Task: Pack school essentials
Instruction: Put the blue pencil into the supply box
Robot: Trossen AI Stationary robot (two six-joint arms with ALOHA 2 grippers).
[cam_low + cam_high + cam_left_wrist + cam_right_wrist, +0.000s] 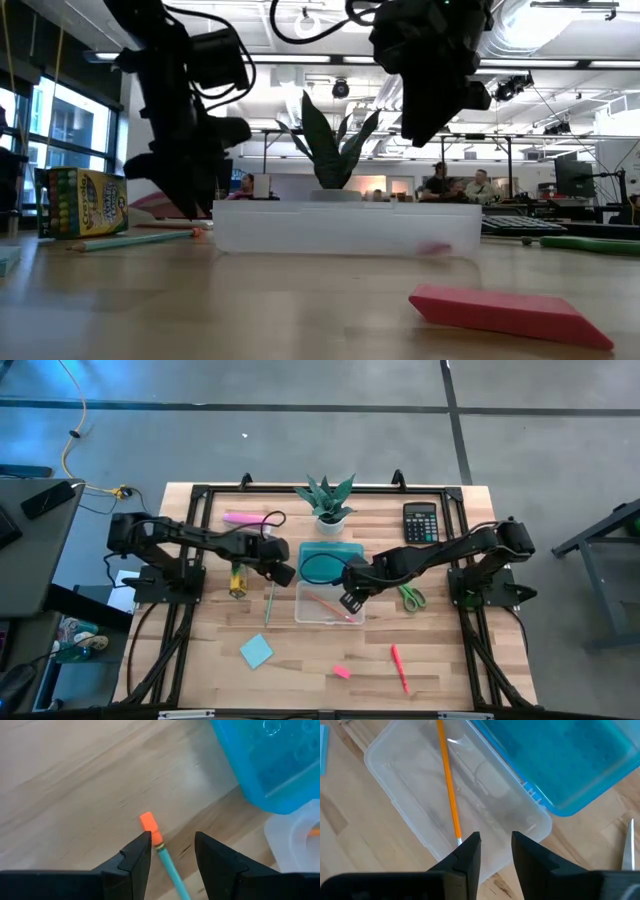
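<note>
Left gripper (172,851) angled down beside clear box (330,603), jaws released astride green pencil (169,867). Right gripper (496,847) poised over box, jaws released, orange pencil (448,785) inside.

A light wooden table (200,660) carries everything. At its far edge sit a pink-and-white bar (240,517), a potted plant (328,500) and a black calculator (420,521). Mid-table lie a crayon box (237,579), a green pencil (268,603), a clear container (310,616) with its blue lid (345,551), and green-handled scissors (411,597). Nearer lie a light-blue notepad (255,651), a pink eraser (341,671) and a red pen (398,665).
</note>
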